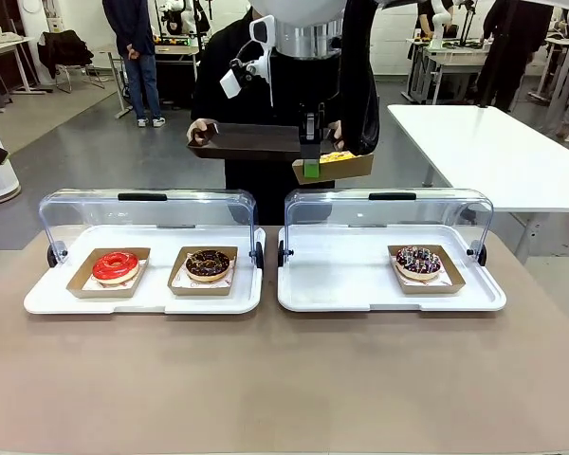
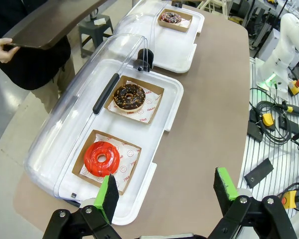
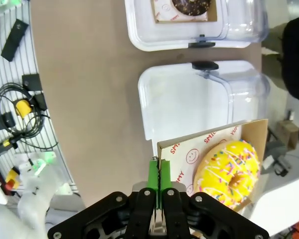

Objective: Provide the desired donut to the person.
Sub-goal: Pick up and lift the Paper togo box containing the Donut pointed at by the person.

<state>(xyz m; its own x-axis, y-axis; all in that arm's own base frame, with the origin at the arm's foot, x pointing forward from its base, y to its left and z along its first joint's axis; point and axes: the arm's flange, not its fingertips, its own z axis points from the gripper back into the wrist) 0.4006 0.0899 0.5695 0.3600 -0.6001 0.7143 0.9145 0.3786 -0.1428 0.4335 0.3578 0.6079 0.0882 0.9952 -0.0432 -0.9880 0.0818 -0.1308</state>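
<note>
Yellow donut (image 3: 232,172) with coloured sprinkles lies in an open card tray (image 3: 189,149). The right gripper (image 3: 157,172) has its green pads pinched tight on the near edge of that card, so the donut sits just beyond the fingertips and off to one side. From the front, this gripper hangs fingers-down at the far side of the table (image 2: 209,114), right at the near edge of a brown serving tray (image 1: 256,140) that the person (image 1: 218,76) holds level. One of the person's hands (image 1: 201,131) grips the end of the serving tray away from the gripper. Whether the card touches the serving tray cannot be told. The left gripper (image 2: 167,191) is spread wide and holds nothing. Just ahead of one of its fingers (image 2: 109,196) is a red donut (image 2: 101,158), with a chocolate donut (image 2: 129,96) farther along. Both are in card trays on a white display tray (image 2: 174,99) with its clear lid rolled back. Well beyond, a second display tray (image 2: 189,50) carries a sprinkled chocolate donut (image 2: 170,18).
</note>
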